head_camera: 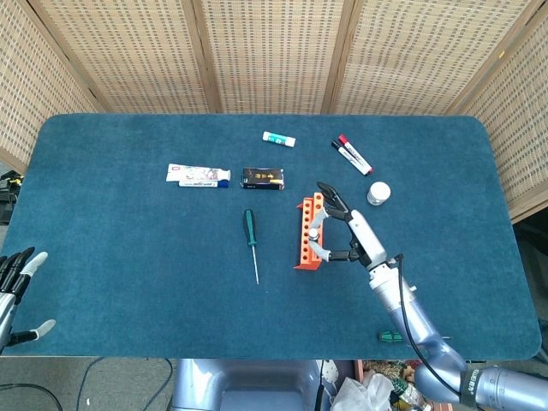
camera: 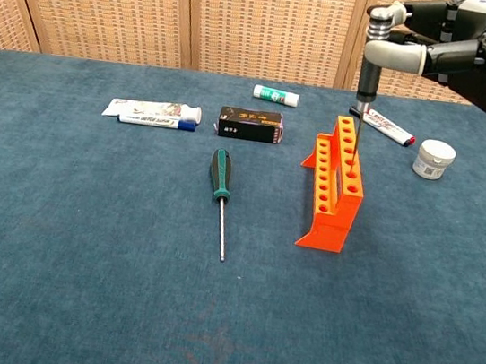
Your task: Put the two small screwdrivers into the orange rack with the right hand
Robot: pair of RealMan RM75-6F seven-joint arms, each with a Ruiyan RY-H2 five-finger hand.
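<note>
The orange rack (head_camera: pixel 306 233) (camera: pixel 334 188) stands right of the table's middle. My right hand (head_camera: pixel 347 235) (camera: pixel 457 42) hovers over it and pinches a small screwdriver (camera: pixel 368 68) upright by its handle. The thin shaft points down and its tip is at a hole in the rack's top row. A second small screwdriver (head_camera: pixel 389 336) with a green and black handle lies by the table's front edge, partly hidden behind my right forearm. My left hand (head_camera: pixel 12 287) is open and holds nothing, off the table's front left corner.
A bigger green-handled screwdriver (head_camera: pixel 250 233) (camera: pixel 220 183) lies left of the rack. Behind it are a black box (camera: pixel 249 124), a toothpaste tube (camera: pixel 151 114) and a glue stick (camera: pixel 276 95). Two markers (camera: pixel 384 124) and a white jar (camera: pixel 434 159) sit right of the rack.
</note>
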